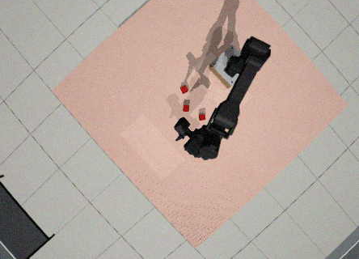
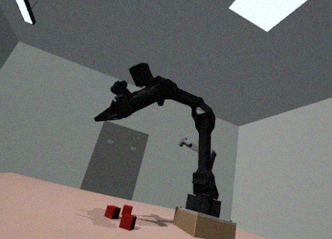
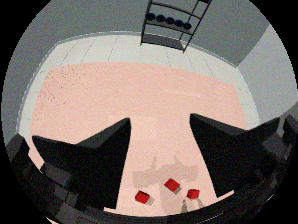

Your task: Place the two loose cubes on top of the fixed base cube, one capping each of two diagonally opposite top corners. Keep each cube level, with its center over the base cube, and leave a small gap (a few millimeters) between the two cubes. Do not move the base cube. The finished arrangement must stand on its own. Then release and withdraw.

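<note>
Three red cubes of like look rest apart on the pink surface; which one is the base cube I cannot tell. One cube (image 1: 186, 108) (image 2: 112, 212) (image 3: 172, 185) lies farthest from the arm's foot. Another cube (image 1: 202, 116) (image 2: 128, 222) (image 3: 142, 197) is on the left in the wrist view. The third cube (image 1: 184, 89) (image 2: 127, 210) (image 3: 193, 194) is on the right there. No cube stands on another. My gripper (image 2: 98, 119) (image 3: 160, 120) is open, with nothing between its fingers. It is high above the surface, pointing outward and slightly down.
The arm's foot stands on a grey plate with a wooden side (image 1: 221, 77) (image 2: 187, 221), off to one side of the cubes. The arm (image 1: 244, 86) (image 2: 205, 143) arches high above the surface. A rack (image 3: 167, 22) stands beyond the pink surface (image 1: 101, 94) (image 3: 145, 85).
</note>
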`<state>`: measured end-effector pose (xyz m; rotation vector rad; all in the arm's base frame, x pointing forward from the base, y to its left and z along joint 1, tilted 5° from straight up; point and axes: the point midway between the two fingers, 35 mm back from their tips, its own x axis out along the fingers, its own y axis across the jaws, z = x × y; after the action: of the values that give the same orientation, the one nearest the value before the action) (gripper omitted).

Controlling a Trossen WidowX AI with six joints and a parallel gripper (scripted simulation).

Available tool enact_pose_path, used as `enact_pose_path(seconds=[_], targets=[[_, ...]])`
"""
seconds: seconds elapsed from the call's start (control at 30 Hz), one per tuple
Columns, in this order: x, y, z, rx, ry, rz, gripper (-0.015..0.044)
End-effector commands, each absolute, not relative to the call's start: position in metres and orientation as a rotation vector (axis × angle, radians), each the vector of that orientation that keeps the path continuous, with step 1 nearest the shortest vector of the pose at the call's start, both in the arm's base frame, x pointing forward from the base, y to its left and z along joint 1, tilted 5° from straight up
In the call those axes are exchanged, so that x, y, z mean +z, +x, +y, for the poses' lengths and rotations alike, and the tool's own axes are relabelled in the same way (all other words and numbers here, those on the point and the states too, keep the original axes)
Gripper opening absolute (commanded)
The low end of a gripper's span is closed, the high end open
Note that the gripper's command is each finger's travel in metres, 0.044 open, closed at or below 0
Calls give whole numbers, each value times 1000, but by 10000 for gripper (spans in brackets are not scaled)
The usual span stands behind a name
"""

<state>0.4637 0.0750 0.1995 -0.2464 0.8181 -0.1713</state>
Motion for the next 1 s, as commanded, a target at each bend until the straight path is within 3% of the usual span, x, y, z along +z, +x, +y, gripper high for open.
enact_pose_path(seconds=[0.0,0.5,0.8,0.97], targets=[[168,435,14,-51,-518,1029,265],[110,340,-87,458,-894,1393,265],[88,268,-117,889,-970,1437,265],[86,259,-118,940,-972,1430,265]])
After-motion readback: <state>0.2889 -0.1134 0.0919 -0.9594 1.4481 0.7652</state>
